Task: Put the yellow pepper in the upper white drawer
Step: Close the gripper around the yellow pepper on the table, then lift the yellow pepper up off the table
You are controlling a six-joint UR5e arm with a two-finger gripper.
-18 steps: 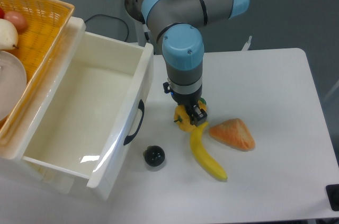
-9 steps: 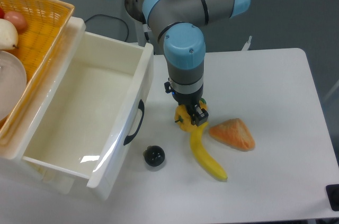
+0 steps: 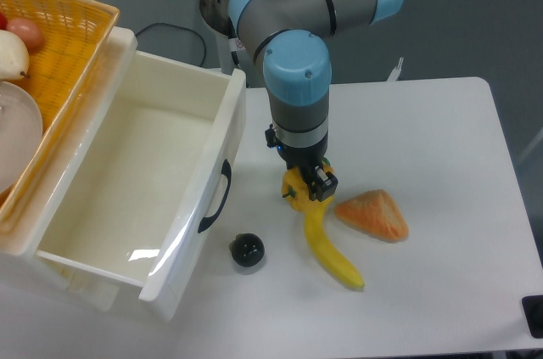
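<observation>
Yellow pepper point(image 3: 296, 190), small and lobed, in claw point(image 3: 307, 187).

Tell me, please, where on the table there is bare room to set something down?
The right side of the table, beyond the orange wedge, is bare, as is the front strip below the banana. It is crowded between the drawer, black ball, gripper and yellow pepper.

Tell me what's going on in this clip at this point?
A single robot arm has its pincer on the yellow pepper, which is held above the table over the top end of a banana. The pincer looks closed around the pepper. The upper white drawer stands pulled open and empty to the left, so the pepper is not in it yet.
</observation>
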